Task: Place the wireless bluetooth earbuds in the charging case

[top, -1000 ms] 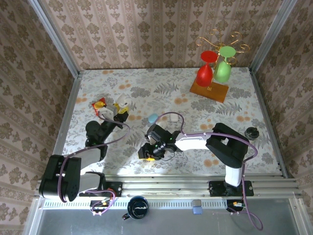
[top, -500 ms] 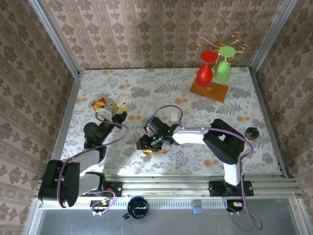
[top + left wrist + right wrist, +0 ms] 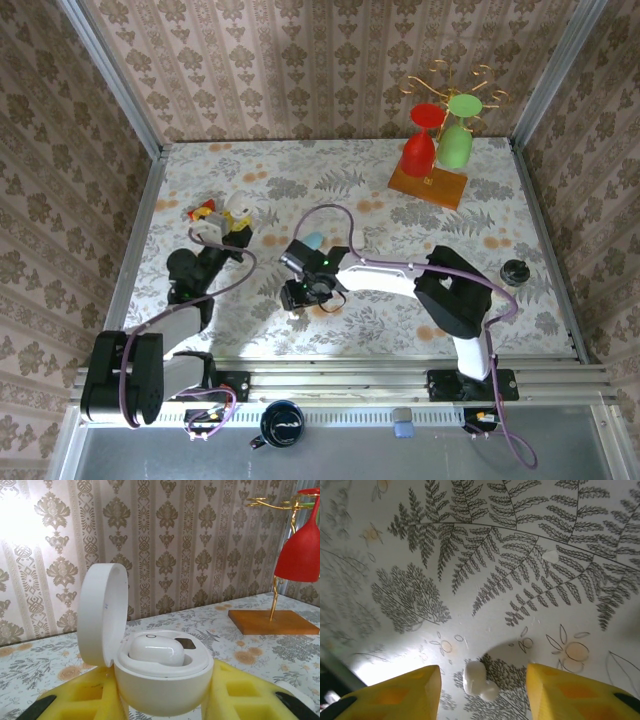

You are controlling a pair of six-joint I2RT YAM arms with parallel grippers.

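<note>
Fern-print tabletop [image 3: 470,555]: right pincer [image 3: 484,674] spread over lumpy earbud [image 3: 479,681]; left pincer [image 3: 162,697] clamps glossy open case [image 3: 161,676].

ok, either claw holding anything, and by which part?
Left claw grips the glossy white oval charging case, lid open, by its lower body. Right claw open, empty, above a tiny white plastic earbud.

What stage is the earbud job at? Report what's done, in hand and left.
Done: the charging case is held in the left end effector with its lid open, and one earbud is seated inside it.
In hand: the right end effector hangs open over the second earbud on the table, a finger on either side, not gripping it.
Left: grasp that earbud and seat it in the case beside the first.
</note>
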